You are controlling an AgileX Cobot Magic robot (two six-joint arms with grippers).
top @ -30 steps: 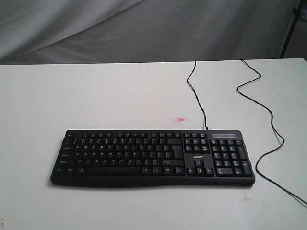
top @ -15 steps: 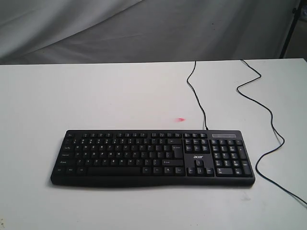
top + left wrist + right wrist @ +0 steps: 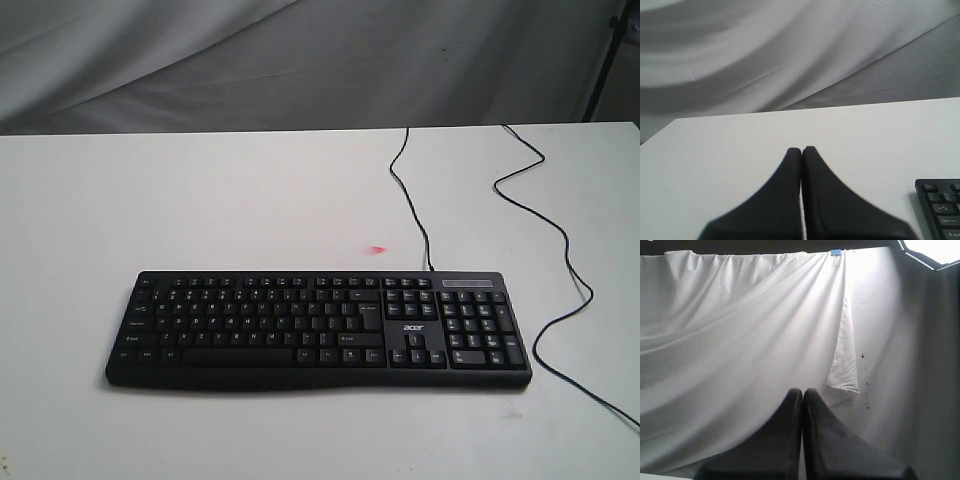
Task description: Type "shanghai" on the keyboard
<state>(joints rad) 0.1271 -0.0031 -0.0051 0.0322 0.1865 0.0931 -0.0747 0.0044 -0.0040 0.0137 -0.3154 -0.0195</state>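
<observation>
The black keyboard (image 3: 318,328) lies flat on the white table (image 3: 200,200), near its front edge, number pad to the right. Its thin black cable (image 3: 410,195) runs from the back edge toward the far side. Neither gripper shows in the exterior view. In the left wrist view my left gripper (image 3: 801,149) is shut with nothing in it, above bare table, and a corner of the keyboard (image 3: 940,207) shows off to one side. My right gripper (image 3: 802,391) is shut and empty, facing the white cloth backdrop (image 3: 740,330).
A second black cable (image 3: 560,260) snakes across the table's right side, past the keyboard's right end. A small pink spot (image 3: 377,249) lies on the table just behind the keyboard. Grey-white cloth (image 3: 300,60) hangs behind the table.
</observation>
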